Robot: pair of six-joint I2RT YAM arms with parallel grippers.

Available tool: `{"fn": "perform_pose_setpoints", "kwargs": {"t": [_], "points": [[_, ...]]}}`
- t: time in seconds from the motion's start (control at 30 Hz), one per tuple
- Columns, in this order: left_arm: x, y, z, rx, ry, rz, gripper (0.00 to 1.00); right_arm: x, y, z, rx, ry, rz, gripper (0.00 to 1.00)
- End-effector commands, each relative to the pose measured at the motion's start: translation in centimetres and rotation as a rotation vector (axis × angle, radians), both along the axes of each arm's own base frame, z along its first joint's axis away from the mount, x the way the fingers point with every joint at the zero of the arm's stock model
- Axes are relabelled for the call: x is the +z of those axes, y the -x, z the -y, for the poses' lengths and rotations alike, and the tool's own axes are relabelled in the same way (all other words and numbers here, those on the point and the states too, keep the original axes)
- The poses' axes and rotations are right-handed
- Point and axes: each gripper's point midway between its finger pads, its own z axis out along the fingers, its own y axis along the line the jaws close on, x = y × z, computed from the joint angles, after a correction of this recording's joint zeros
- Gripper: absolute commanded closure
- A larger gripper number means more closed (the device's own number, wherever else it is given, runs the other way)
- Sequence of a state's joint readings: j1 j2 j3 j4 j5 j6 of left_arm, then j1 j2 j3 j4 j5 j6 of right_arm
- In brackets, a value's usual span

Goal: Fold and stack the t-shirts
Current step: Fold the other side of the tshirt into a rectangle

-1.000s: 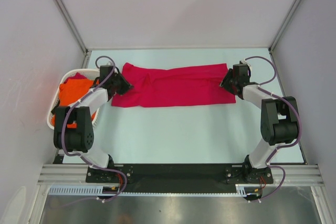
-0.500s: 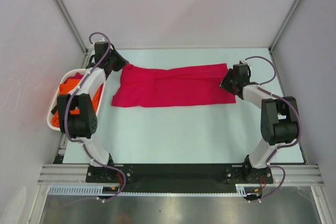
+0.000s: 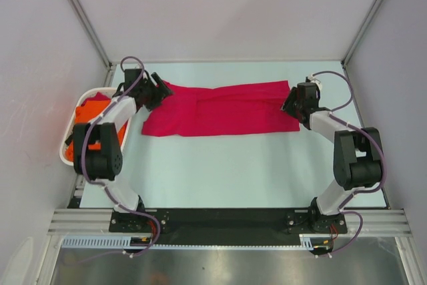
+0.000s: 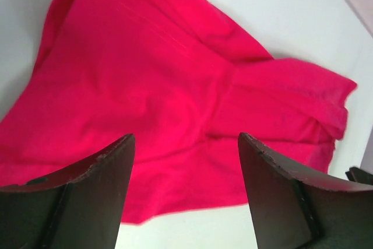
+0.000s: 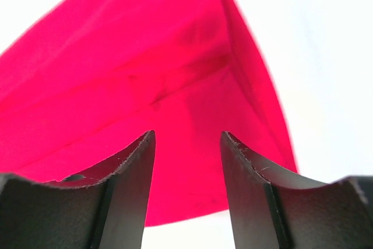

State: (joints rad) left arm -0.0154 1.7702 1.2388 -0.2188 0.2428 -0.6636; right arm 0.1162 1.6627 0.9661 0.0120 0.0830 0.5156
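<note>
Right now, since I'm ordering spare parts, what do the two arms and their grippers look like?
Both the left arm and right arm have white links between bulky black joints, and a thin purple cable loops along each. The left gripper and right gripper each carry two dark, wedge-shaped fingers with pale scuffed edges.

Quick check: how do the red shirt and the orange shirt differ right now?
The red t-shirt lies spread out on the table; the orange t-shirt sits bunched in the white basket. The red one shows nearly whole; the orange one is partly hidden by the left arm. Both are plain, neither stacked.
</note>
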Motion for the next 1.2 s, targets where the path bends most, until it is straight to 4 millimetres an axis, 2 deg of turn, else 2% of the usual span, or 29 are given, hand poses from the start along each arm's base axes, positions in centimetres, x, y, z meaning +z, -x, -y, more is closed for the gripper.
{"fn": "perform_pose_setpoints", "kwargs": {"t": [0.0,0.13,0.27,0.43,0.47,0.5,0.53,0.57,0.6,0.63,0.7,0.73,0.83,0.87,0.93,0.97,1.07,1.1,1.17], "points": [[5.7,2.1,2.2,-0.069,-0.007,0.175,0.23,4.4,-2.0,2.7,-0.070,0.103,0.144,0.45],[4.1,4.4,3.9,-0.128,-0.079,0.135,0.23,4.1,-2.9,3.8,-0.095,0.108,0.125,0.45],[2.3,5.0,4.1,-0.132,-0.169,0.093,0.23,4.0,-4.5,3.5,-0.057,0.087,0.122,0.46],[1.3,3.4,4.9,-0.152,-0.175,0.073,0.24,3.9,-6.8,1.7,0.021,0.064,0.120,0.46],[2.2,2.4,5.2,-0.159,-0.174,0.097,0.24,4.0,-7.2,1.5,0.040,0.072,0.123,0.47],[1.0,2.1,5.9,-0.186,-0.184,0.072,0.24,3.7,-7.3,1.2,0.052,0.079,0.110,0.47],[2.1,0.9,6.4,-0.194,-0.183,0.096,0.24,4.1,-8.2,0.6,0.069,0.090,0.121,0.47],[2.1,0.5,6.7,-0.203,-0.190,0.090,0.25,3.5,-8.0,0.4,0.098,0.110,0.093,0.47],[0.8,0.5,7.2,-0.220,-0.209,0.048,0.25,3.2,-8.0,0.0,0.122,0.124,0.078,0.48],[1.6,-0.2,7.6,-0.224,-0.212,0.064,0.25,3.3,-8.2,-1.1,0.155,0.138,0.081,0.48],[1.2,-0.1,8.3,-0.243,-0.212,0.053,0.25,3.2,-8.2,-2.1,0.202,0.202,0.081,0.48],[1.1,-0.1,8.6,-0.250,-0.210,0.050,0.25,3.4,-8.1,-3.9,0.245,0.215,0.092,0.48],[0.4,0.4,8.8,-0.269,-0.217,0.037,0.25,3.5,-8.1,-6.8,0.342,0.282,0.099,0.48],[0.1,0.6,8.8,-0.275,-0.218,0.030,0.25,3.8,-8.3,-9.0,0.385,0.301,0.115,0.48],[-0.5,1.1,8.7,-0.279,-0.227,0.017,0.25,3.4,-8.5,-10.0,0.403,0.411,0.098,0.49],[-0.5,1.3,8.6,-0.281,-0.232,0.015,0.25,3.4,-8.7,-12.1,0.436,0.451,0.107,0.49],[-1.0,1.9,8.4,-0.287,-0.243,0.006,0.25,3.3,-9.0,-13.3,0.446,0.634,0.102,0.49],[-1.1,2.0,8.3,-0.289,-0.245,0.002,0.25,3.3,-8.9,-15.2,0.469,0.679,0.122,0.49],[-1.3,2.1,8.4,-0.290,-0.242,-0.003,0.25,3.2,-8.8,-16.1,0.486,0.803,0.126,0.48]]}}
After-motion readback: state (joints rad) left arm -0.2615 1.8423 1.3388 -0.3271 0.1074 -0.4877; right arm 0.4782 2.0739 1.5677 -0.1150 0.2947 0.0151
